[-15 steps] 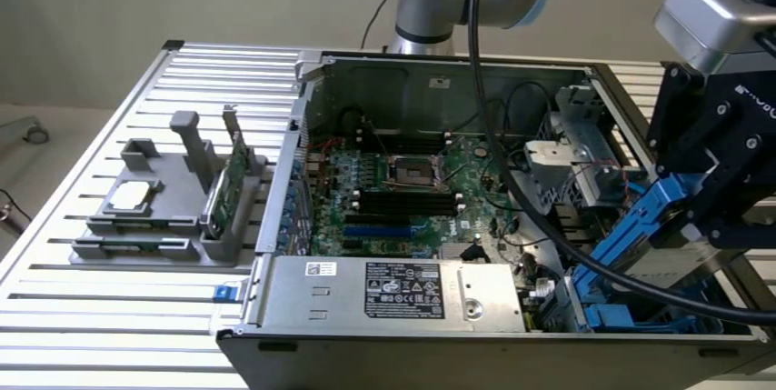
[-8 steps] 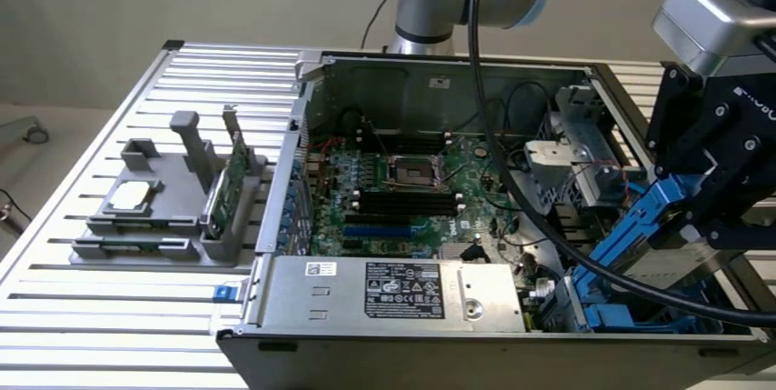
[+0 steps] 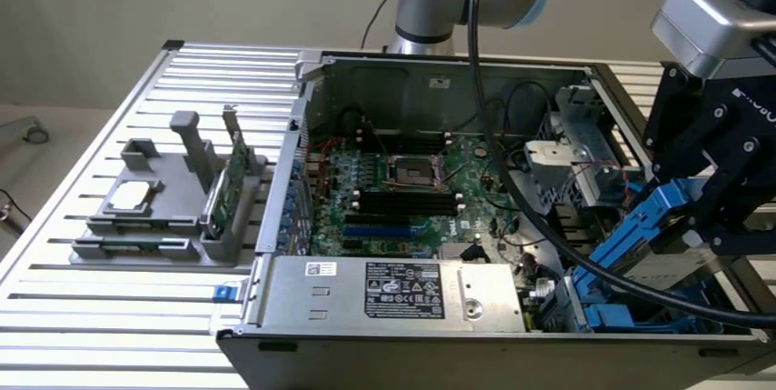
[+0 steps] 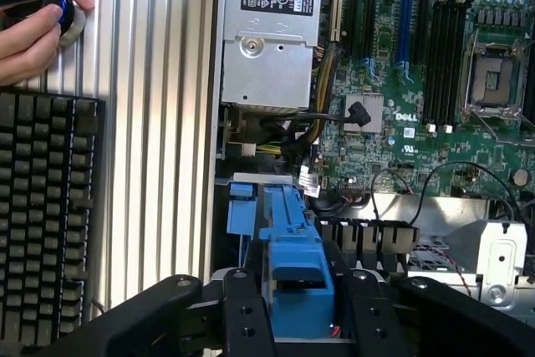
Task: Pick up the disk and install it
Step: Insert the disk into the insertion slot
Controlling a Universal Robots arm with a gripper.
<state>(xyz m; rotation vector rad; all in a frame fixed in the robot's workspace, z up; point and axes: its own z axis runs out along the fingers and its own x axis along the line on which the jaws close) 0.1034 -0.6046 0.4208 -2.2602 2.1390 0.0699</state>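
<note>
Nearest the lens is my gripper (image 4: pixel 299 294), black links straddling the blue-railed end of the disk (image 4: pixel 288 219). Jaws sit one each side of that blue end, close against it; I can't tell if they're biting or slack. The disk is at the drive-bay corner of the case (image 3: pixel 485 363), just beside the power supply (image 4: pixel 267 48). In the exterior view it stands tilted, upper end at my gripper, lower end down among the blue bay guides (image 3: pixel 594 304). I'd judge it's not seated. Risk 1: tilt against the guides means the rails bind and jam if pushed. Risk 2: if my hold is loose, it tips or drops into the bay crooked. Risk 3: the wire bundle (image 4: pixel 292 135) lies right off the disk's nose, so it could get pinched or drag a connector off the motherboard (image 4: pixel 418 135). Risk 4: my thick black cable (image 3: pixel 475 54) drapes across the open case and could snag on the metal cage (image 4: pixel 468 240). A person's hand (image 4: pixel 29 31) rests beyond the keyboard (image 4: pixel 42 206), well apart.
</note>
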